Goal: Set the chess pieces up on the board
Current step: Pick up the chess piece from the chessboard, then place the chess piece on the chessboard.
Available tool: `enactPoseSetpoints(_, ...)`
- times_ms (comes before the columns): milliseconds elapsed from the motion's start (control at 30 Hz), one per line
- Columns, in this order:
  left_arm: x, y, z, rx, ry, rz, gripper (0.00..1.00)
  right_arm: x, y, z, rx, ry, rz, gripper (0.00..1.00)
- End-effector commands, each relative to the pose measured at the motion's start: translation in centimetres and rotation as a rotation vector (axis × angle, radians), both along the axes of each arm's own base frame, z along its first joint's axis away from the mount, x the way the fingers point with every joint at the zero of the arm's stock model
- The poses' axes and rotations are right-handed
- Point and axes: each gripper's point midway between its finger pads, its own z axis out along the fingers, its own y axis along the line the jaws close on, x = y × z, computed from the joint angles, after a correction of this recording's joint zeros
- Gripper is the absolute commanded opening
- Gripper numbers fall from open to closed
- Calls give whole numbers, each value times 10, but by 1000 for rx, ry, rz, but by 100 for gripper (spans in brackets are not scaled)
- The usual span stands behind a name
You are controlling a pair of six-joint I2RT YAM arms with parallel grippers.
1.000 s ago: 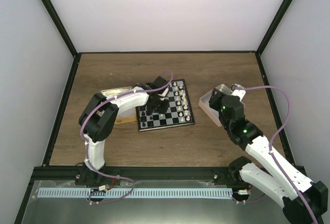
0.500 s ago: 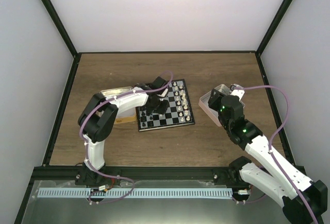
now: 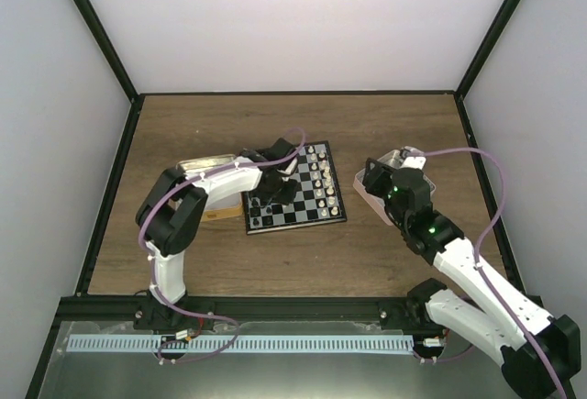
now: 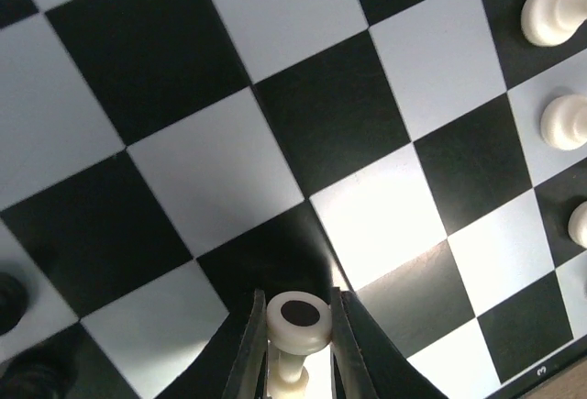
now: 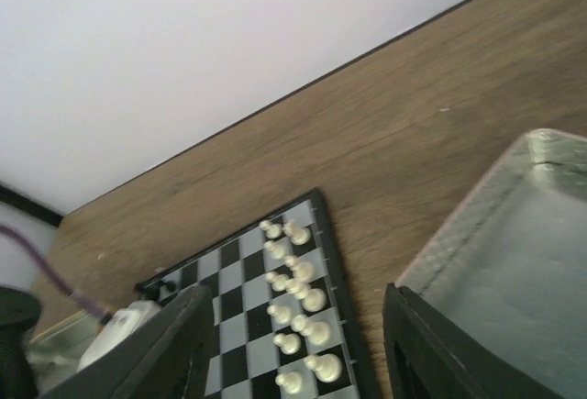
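As the left gripper (image 4: pixel 296 305) squeezes tighter on a cream chess piece (image 4: pixel 298 319) at the bottom middle of its wrist view, over the board (image 4: pixel 220 179), the half-open right gripper (image 5: pixel 295 330) holds nothing, so placing looks next.

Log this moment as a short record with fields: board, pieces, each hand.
board: chessboard, flat, between the two arms
cream pieces: standing in two rows along the board's right side in the top view
black pieces: a few at the board's left edge
left hand: over the board, shut on a cream piece whose dark-centred base faces the wrist camera
right hand: open, nothing between its fingers, by the tray to the right of the board
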Motion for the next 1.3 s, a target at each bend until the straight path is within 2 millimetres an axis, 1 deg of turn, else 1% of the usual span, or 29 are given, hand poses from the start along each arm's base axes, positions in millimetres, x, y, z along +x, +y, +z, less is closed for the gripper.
enactPoseSetpoints(0, 0, -1, 22, -65, -35, 74, 14, -2, 44, 14, -31, -92, 271, 54)
enactPoseSetpoints(100, 4, -6, 49, -192, -66, 155, 13, -13, 81, 17, -42, -164, 506, 60)
enactPoseSetpoints(133, 5, -10, 61, -250, -73, 179, 13, -19, 93, 19, -30, -192, 584, 61)
enactPoseSetpoints(167, 4, -12, 71, -315, -71, 211, 13, -25, 103, 20, -17, -215, 649, 63)
enactPoseSetpoints(200, 4, -16, 88, -398, -76, 244, 13, -31, 112, 23, -4, -246, 712, 64)
enactPoseSetpoints(267, 1, -26, 113, -552, -65, 299, 14, -37, 126, 25, 10, -275, 783, 66)
enactPoseSetpoints(367, -3, -35, 145, -757, -11, 399, 13, -37, 139, 29, 22, -299, 811, 69)
enactPoseSetpoints(433, -7, -38, 162, -879, 31, 453, 13, -35, 143, 33, 47, -311, 810, 70)
enactPoseSetpoints(567, -12, -41, 187, -1110, 159, 578, 13, -35, 154, 45, 118, -342, 828, 70)
enactPoseSetpoints(667, -10, -38, 206, -1244, 218, 660, 10, -33, 158, 47, 162, -338, 818, 68)
enactPoseSetpoints(833, -10, -30, 226, -1330, 264, 749, 10, -24, 160, 41, 204, -290, 782, 64)
enactPoseSetpoints(967, -11, -28, 235, -1382, 308, 775, 11, -23, 166, 37, 212, -267, 798, 57)
enactPoseSetpoints(1000, -12, -28, 237, -1387, 313, 773, 11, -22, 169, 39, 212, -271, 805, 56)
enactPoseSetpoints(1100, -13, -28, 238, -1389, 314, 780, 11, -21, 175, 45, 205, -281, 824, 52)
enactPoseSetpoints(1267, -12, -26, 236, -1387, 306, 796, 11, -21, 181, 54, 195, -312, 846, 52)
